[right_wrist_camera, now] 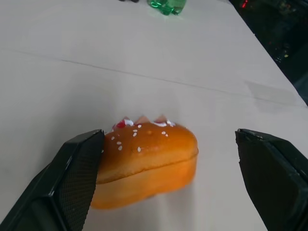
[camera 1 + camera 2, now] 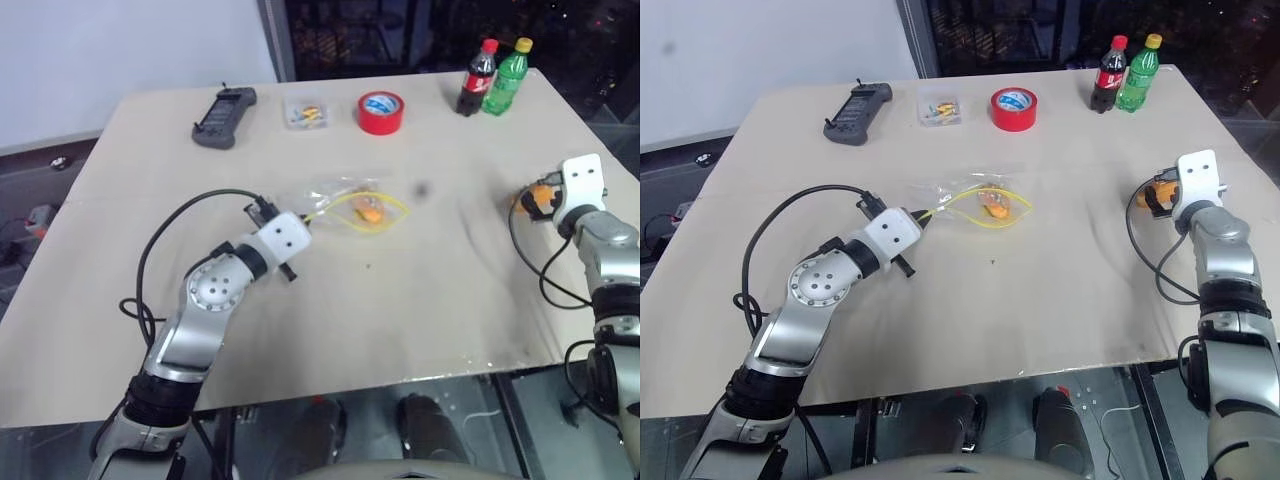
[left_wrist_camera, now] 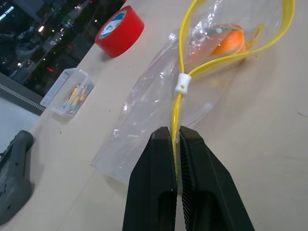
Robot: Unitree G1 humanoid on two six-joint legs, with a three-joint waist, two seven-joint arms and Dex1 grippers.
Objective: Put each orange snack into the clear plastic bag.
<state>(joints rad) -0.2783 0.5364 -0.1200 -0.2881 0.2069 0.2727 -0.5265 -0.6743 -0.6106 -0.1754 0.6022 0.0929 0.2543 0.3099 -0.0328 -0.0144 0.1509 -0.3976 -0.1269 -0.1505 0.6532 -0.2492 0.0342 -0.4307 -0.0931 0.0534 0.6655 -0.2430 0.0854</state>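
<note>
The clear plastic bag (image 2: pixel 345 203) lies crinkled at the table's middle, its yellow zip strip (image 3: pixel 185 57) looped open. One orange snack (image 3: pixel 230 42) sits inside it. My left gripper (image 3: pixel 176 144) is shut on the zip strip at the bag's near corner. A second orange snack (image 1: pixel 147 161), glossy with white specks, lies on the table near the right edge (image 2: pixel 540 198). My right gripper (image 1: pixel 168 139) is open around it, one finger against the snack's end and the other well apart.
At the back of the table stand a red tape roll (image 2: pixel 381 112), a cola bottle (image 2: pixel 478 78) and a green bottle (image 2: pixel 508 76). A small clear box (image 2: pixel 306 113) and a dark handheld device (image 2: pixel 224 117) lie back left.
</note>
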